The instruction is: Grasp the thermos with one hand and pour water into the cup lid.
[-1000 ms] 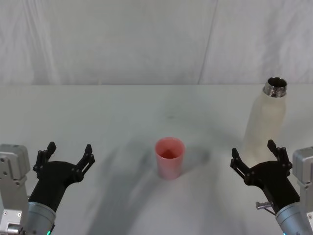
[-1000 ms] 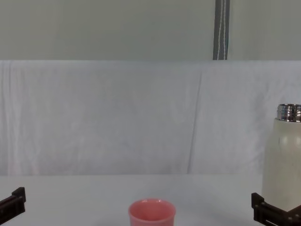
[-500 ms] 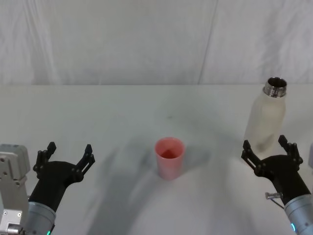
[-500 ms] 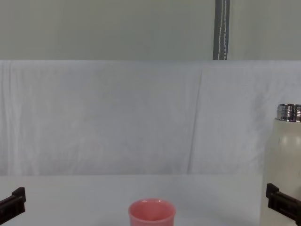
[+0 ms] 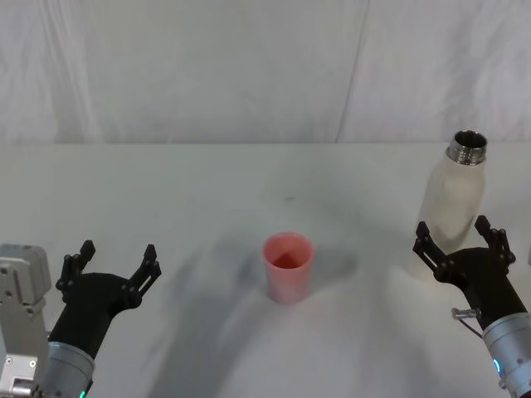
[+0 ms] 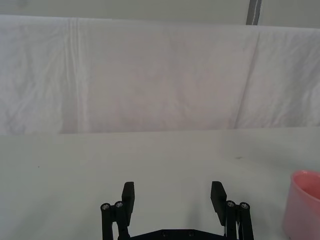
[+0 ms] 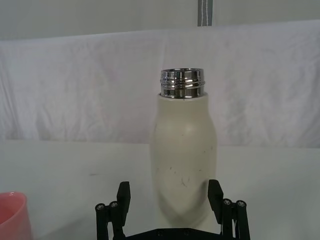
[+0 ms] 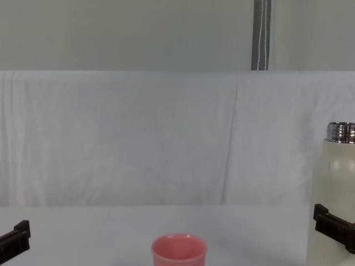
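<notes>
Thermos [image 5: 454,203] stands upright, uncapped, at 3 o'clock on the worktop [image 5: 207,191], well apart from the cup lid [image 5: 288,267] at centre. Right pincer [image 5: 458,242] spread wide, just short of the body. Left pincer [image 5: 114,262] wide, idle at 8 o'clock. Risk: an off-centre approach nudges and topples it.

Cream-white thermos [image 5: 450,209] with steel neck, pink cup lid [image 5: 288,267].

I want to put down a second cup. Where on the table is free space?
Bare table lies between the pink cup lid and the left gripper, and behind the cup lid. It is crowded at the thermos, where the open right gripper waits.
</notes>
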